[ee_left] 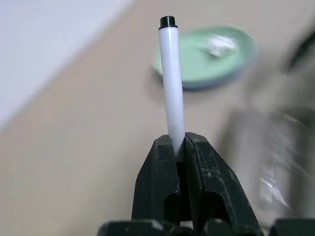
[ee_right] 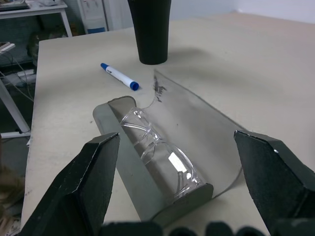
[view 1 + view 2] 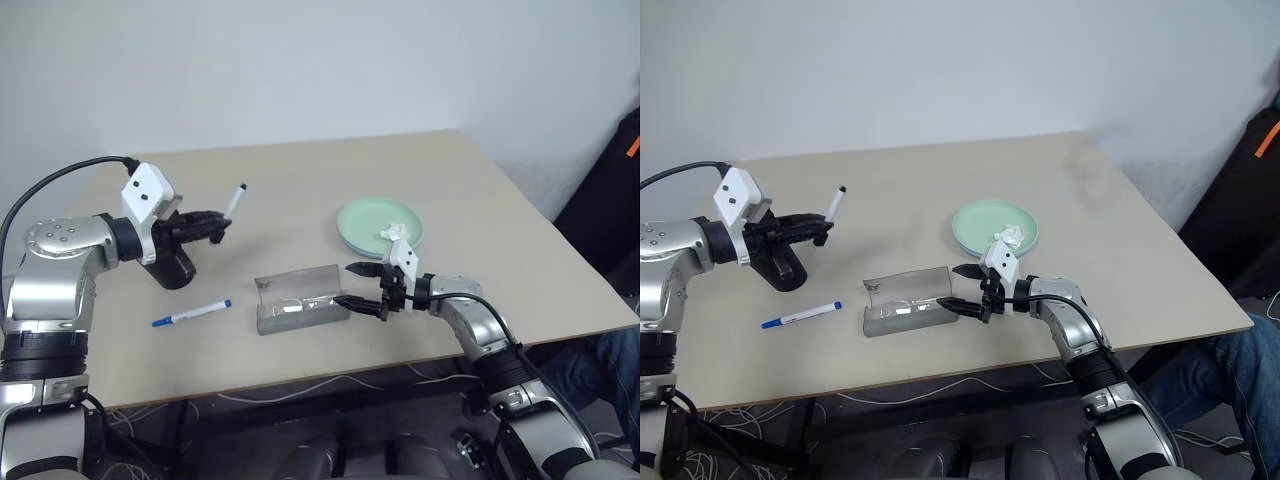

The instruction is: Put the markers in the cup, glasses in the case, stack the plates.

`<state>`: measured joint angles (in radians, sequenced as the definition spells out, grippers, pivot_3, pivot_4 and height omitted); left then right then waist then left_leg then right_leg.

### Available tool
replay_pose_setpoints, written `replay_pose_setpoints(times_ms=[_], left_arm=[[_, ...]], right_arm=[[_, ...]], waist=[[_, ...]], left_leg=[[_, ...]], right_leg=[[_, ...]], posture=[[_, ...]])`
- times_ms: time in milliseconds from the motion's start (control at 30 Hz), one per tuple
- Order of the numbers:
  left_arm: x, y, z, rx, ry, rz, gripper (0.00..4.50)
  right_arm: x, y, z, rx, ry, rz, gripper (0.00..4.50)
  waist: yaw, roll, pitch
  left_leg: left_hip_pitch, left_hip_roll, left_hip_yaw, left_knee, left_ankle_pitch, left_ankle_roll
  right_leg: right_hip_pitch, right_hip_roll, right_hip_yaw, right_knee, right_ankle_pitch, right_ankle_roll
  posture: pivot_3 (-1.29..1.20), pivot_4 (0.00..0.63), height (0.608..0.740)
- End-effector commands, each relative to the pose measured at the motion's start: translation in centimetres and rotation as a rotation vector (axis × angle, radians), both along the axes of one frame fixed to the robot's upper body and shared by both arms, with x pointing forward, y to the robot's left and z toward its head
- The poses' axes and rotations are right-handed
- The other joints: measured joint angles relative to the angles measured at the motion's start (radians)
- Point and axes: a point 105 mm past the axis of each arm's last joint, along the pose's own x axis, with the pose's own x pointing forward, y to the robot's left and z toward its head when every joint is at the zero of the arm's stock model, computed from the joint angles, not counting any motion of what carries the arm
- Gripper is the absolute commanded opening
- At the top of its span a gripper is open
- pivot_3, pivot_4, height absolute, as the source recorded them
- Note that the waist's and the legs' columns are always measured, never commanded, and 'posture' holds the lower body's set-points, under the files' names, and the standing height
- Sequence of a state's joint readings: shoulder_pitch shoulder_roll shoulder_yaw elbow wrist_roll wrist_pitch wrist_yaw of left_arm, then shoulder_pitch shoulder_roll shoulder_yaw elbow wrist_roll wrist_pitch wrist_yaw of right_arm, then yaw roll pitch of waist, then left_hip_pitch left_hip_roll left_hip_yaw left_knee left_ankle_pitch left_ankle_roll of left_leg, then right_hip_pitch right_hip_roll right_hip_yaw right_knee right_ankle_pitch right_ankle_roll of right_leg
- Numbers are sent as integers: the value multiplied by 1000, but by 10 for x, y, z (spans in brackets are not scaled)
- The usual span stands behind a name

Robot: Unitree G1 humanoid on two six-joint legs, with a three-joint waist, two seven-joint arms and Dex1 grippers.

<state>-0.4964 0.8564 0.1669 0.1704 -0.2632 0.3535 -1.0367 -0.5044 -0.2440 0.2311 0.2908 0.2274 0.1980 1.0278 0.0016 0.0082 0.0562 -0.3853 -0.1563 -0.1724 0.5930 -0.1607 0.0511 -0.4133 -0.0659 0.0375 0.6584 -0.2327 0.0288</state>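
Your left tool pinches a marker, barrel tilted upward. The cup stands on the table directly below that tool: tip the marker downward over it.

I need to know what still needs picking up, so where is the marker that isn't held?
In the left eye view the loose marker lies flat on the table near its front left, just in front of the black cup and left of the open case.
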Motion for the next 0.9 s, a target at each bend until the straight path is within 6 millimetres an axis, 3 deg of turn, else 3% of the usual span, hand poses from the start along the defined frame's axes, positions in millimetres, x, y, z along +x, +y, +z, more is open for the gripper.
replay_pose_setpoints(times_ms=[33, 167, 367, 700, 900], left_arm=[[11, 22, 20, 22, -131, 149, 51], [21, 53, 33, -1, -259, 363, 51], [23, 75, 38, 17, -358, 501, 51], [31, 94, 13, 2, -331, 588, 51], [32, 98, 4, 7, -308, 607, 1883]], right_arm=[[3, 3, 17, 18, -58, 16, 4031], [3, 3, 16, 12, -58, 15, 4031], [3, 4, 16, 10, -59, 19, 4031], [4, 6, 18, 14, -64, 19, 4031], [3, 4, 16, 12, -62, 12, 4031]], waist=[[2, 0, 0], [2, -1, 0], [3, -2, -1], [2, -3, -1], [2, -4, -1]], left_leg=[[0, 0, 0, 0, 0, 0], [0, 0, -1, 3, 0, 0], [0, 0, -1, 4, 0, 0], [0, 0, -1, 4, 0, 0], [0, 0, -1, 4, 0, 0]], right_leg=[[0, 0, 0, 0, 0, 0], [2, 1, -1, 0, 0, 0], [4, 0, -2, 0, 0, 0], [3, 0, -3, 0, 0, 0], [3, 0, -3, 0, 0, 0]], posture=[[0, 0, 740], [0, 0, 740], [0, 0, 740], [0, 0, 740], [0, 0, 740]])
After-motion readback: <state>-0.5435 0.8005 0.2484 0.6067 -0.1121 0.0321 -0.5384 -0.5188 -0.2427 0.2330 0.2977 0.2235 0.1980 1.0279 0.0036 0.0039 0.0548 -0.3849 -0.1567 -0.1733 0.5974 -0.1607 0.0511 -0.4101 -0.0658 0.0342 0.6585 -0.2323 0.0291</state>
